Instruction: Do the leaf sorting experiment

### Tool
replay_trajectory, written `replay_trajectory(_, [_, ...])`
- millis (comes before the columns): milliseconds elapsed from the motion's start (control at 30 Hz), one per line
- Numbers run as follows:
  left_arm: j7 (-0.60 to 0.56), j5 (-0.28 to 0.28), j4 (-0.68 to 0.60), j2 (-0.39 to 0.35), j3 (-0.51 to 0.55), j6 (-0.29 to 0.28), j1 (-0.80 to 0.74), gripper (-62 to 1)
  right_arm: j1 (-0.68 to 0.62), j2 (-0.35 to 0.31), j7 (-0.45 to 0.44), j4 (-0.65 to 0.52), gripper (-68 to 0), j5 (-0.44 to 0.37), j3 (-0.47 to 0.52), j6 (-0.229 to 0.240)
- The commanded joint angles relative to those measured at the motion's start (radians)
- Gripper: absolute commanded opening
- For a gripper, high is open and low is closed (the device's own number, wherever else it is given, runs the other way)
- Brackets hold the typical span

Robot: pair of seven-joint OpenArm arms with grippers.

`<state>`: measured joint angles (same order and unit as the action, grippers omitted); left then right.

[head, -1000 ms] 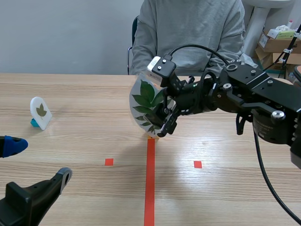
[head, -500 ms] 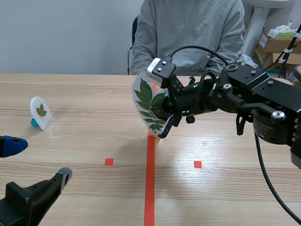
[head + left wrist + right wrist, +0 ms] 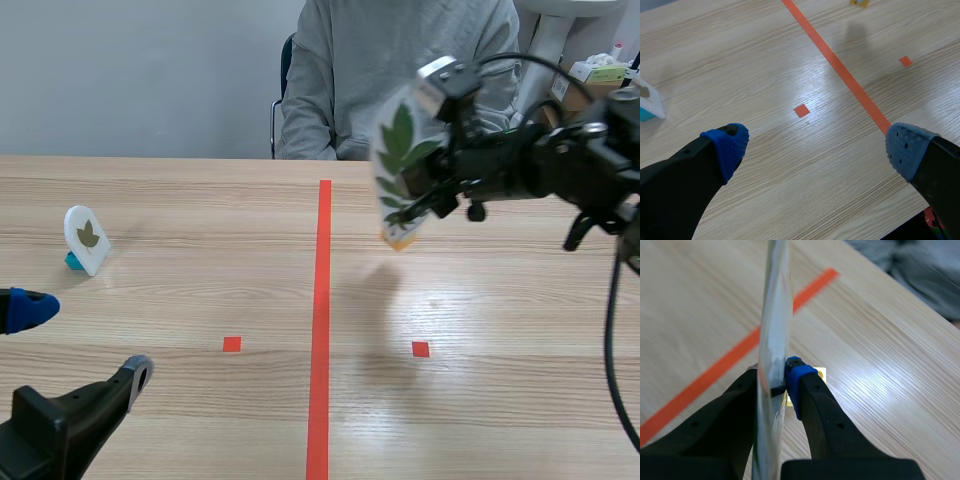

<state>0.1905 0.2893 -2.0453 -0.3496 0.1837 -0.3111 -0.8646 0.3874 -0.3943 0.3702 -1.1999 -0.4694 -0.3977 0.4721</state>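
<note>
The large leaf card [image 3: 402, 165] was clamped edge-on between the pads of the right gripper [image 3: 782, 382] and held above the table [image 3: 180, 290], right of the red centre line [image 3: 322, 300]. The left gripper [image 3: 816, 147] was spread wide at the near left, gripping nothing. A small leaf card [image 3: 87, 238] was stood at the far left.

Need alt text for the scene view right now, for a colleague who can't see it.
The right arm holds a large leaf card in its jaws above the table, right of the red tape line. A small leaf card stands far left; a person sits opposite.
</note>
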Motion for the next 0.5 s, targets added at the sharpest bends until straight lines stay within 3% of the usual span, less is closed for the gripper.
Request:
replay_trajectory(0, [-0.013,0.006,-0.003,0.005,-0.003,0.002,0.001,-2.4,-0.011,-0.032,0.005,-0.006,-66.0,-0.026,0.064,-0.015])
replay_trajectory(267, [-0.014,0.007,-0.003,0.006,-0.003,0.002,0.001,-2.4,-0.12,-0.08,0.025,-0.003,-66.0,-0.039,0.393,-0.092])
replay_trajectory(467, [-0.013,0.008,-0.003,0.006,-0.003,0.002,0.001,-2.4,-0.114,-0.099,-0.037,0.048,-66.0,0.021,0.449,-0.137])
